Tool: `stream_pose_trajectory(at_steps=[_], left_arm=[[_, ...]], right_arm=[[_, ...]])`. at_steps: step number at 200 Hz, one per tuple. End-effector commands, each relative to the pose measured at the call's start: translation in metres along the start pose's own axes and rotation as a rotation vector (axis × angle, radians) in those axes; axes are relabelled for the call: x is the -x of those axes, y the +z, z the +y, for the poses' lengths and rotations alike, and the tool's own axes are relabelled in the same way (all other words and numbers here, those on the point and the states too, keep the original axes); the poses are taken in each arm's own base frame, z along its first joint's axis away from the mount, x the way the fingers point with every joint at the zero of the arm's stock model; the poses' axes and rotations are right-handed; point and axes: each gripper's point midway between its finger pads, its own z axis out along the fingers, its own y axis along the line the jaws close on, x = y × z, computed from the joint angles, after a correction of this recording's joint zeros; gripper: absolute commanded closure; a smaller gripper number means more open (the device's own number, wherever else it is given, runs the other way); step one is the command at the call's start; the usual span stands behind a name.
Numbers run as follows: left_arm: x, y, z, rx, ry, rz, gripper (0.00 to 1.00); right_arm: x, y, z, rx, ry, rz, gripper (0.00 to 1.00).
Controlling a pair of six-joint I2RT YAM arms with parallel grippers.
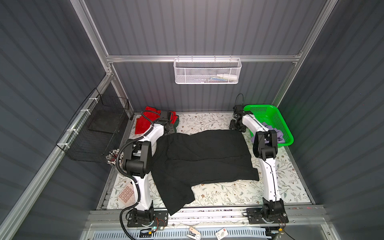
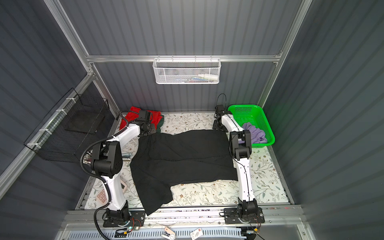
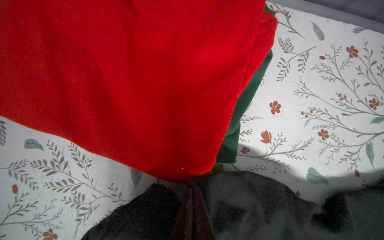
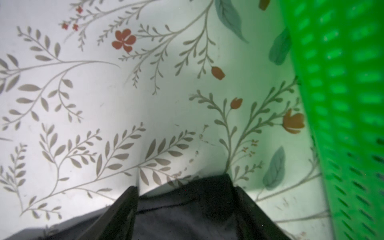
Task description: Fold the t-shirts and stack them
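A large black t-shirt lies spread across the middle of the floral table. My left gripper is shut on its far left corner, with black cloth bunched round the fingers. Just beyond lies a folded red t-shirt on top of a dark green one. My right gripper is at the far right corner, jaws apart, with the black corner lying between them. A lavender t-shirt sits crumpled in the green basket.
The green basket's wall stands close beside my right gripper. A black wire basket hangs on the left wall and a white mesh basket on the back rail. A keypad lies at the front left.
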Motion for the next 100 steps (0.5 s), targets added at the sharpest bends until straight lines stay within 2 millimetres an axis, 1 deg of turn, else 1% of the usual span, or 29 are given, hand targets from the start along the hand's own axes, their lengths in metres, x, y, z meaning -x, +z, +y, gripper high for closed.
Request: stream_pose_trajectory(at_steps=[1, 16, 35, 44, 55, 68, 77, 100], left_arm=[[0.002, -0.004, -0.001, -0.018, -0.022, 0.003, 1.00], [0.002, -0.004, 0.001, -0.009, -0.016, 0.001, 1.00], [0.002, -0.003, 0.004, 0.011, -0.005, 0.003, 1.00], [0.002, -0.002, 0.006, 0.021, 0.003, 0.003, 1.00], [0.002, -0.001, 0.007, 0.029, 0.005, 0.005, 1.00], [0.002, -0.001, 0.007, 0.032, 0.010, 0.003, 1.00], [0.003, -0.001, 0.008, 0.034, 0.010, 0.001, 1.00], [0.005, -0.001, 0.009, 0.039, 0.022, -0.001, 1.00]], right_arm=[[-0.009, 0.009, 0.003, -0.002, -0.012, 0.035, 0.37], [-0.008, 0.008, 0.002, -0.004, -0.015, 0.032, 0.39], [-0.009, 0.006, 0.000, -0.015, -0.017, 0.033, 0.49], [-0.009, 0.006, 0.000, -0.015, -0.019, 0.034, 0.55], [-0.009, 0.005, 0.000, -0.015, -0.023, 0.034, 0.68], [-0.008, 0.003, -0.002, -0.021, -0.018, 0.029, 0.81], [-0.009, 0.002, -0.003, -0.024, -0.020, 0.028, 0.87], [-0.008, -0.002, -0.006, -0.040, -0.028, 0.020, 0.99]])
